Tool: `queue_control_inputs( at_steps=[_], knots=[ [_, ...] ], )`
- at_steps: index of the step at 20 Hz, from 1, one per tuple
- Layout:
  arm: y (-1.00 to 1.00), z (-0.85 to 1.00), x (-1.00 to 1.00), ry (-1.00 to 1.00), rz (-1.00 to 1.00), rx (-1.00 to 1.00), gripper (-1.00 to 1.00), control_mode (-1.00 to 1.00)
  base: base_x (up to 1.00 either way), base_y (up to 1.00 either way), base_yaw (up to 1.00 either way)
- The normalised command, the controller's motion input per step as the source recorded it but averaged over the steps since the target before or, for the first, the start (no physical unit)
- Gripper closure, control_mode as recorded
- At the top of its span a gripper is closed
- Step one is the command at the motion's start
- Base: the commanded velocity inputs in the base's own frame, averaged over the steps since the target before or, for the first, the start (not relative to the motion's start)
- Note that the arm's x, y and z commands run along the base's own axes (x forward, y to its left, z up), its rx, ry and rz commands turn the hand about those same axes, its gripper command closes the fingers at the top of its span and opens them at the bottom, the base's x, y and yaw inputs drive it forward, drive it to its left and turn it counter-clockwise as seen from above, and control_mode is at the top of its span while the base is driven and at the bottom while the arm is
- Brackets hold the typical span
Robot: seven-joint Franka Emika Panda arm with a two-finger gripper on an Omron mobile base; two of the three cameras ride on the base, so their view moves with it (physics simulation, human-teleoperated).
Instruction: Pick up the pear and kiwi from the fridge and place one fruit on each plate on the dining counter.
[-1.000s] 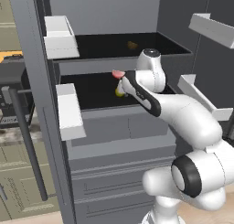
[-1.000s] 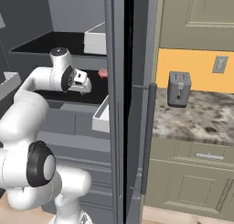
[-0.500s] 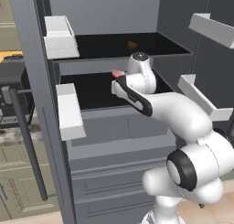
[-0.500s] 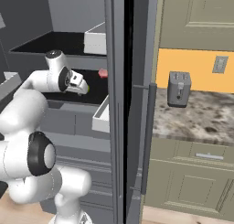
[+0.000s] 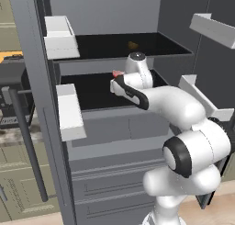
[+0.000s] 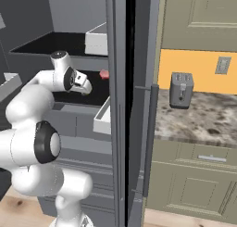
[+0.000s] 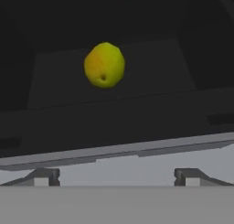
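**Pear ahead of pincer, slightly left**

The pear [image 7: 104, 65] sits on the dark fridge [image 5: 114, 141] shelf, ahead of the pincer [image 7: 118, 177] and a little left of its midline, well apart from the tips. Roundish, no clear long axis. Pincer stands wide open, holding nothing. Reach likely needs a forward push with slight leftward correction.

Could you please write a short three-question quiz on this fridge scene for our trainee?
1. True or false: the gripper holds the pear.
2. The pear lies: A) in a door bin, B) on a dark fridge shelf, C) in a drawer.
3. What stands on the counter right of the fridge?

Key: 1. False; its fingers are apart, short of the pear. 2. B. 3. A toaster.
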Motion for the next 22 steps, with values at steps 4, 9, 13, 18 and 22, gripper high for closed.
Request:
queue_control_inputs(
  at_steps=[4,9,13,18,22],
  knots=[
    [-0.01,-0.11,0.25,0.02,0.0,0.0,-1.0,-1.0,0.0,0.0,0.0],
    [-0.05,-0.12,0.25,0.03,0.0,0.0,-1.0,-1.0,0.0,0.0,0.0],
    [-0.02,-0.17,0.27,0.03,0.0,0.0,-1.0,-1.0,0.0,0.0,0.0],
    [0.0,-0.11,0.18,0.0,0.0,0.0,-1.0,-1.0,0.0,0.0,0.0],
    [0.0,-0.09,0.2,0.0,0.0,0.0,-1.0,-1.0,0.0,0.0,0.0]
  ],
)
